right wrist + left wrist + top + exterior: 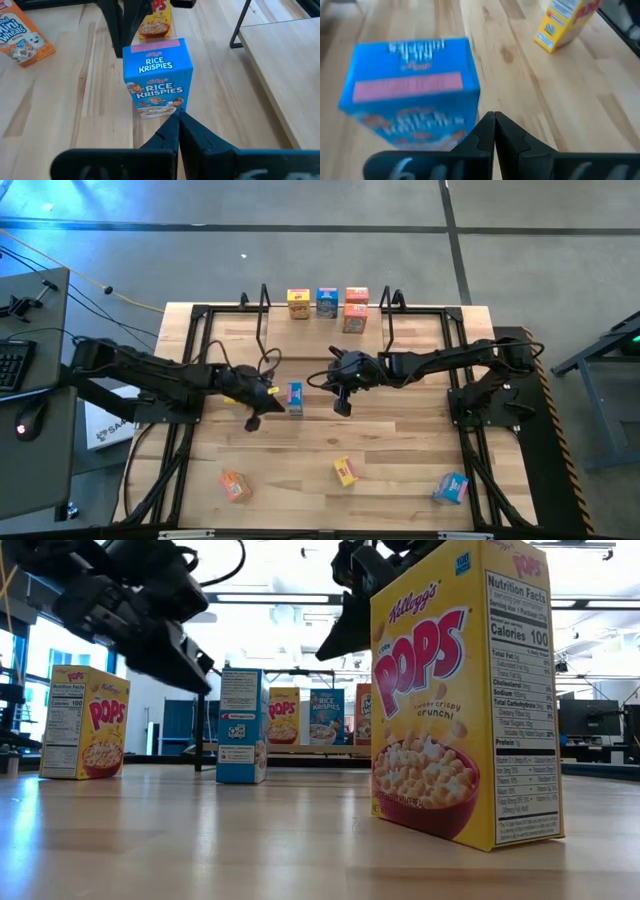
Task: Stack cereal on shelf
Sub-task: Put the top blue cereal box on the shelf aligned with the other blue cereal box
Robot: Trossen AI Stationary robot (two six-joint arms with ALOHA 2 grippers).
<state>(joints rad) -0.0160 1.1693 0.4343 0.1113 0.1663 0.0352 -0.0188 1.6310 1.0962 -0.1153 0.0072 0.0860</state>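
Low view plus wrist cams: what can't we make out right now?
- Low view: the big yellow Pops box up close hides the table behind it, and both arms are cut off by the top edge.
- Left wrist view: the blue box is blurred, print unreadable.
- Right wrist view: the orange box is cut by the edge.

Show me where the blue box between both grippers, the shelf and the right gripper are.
blue box point(157, 82), right wrist view, its printed front.
shelf point(322, 326), high view, bare plank.
right gripper point(343, 406), high view, shut fingertips.
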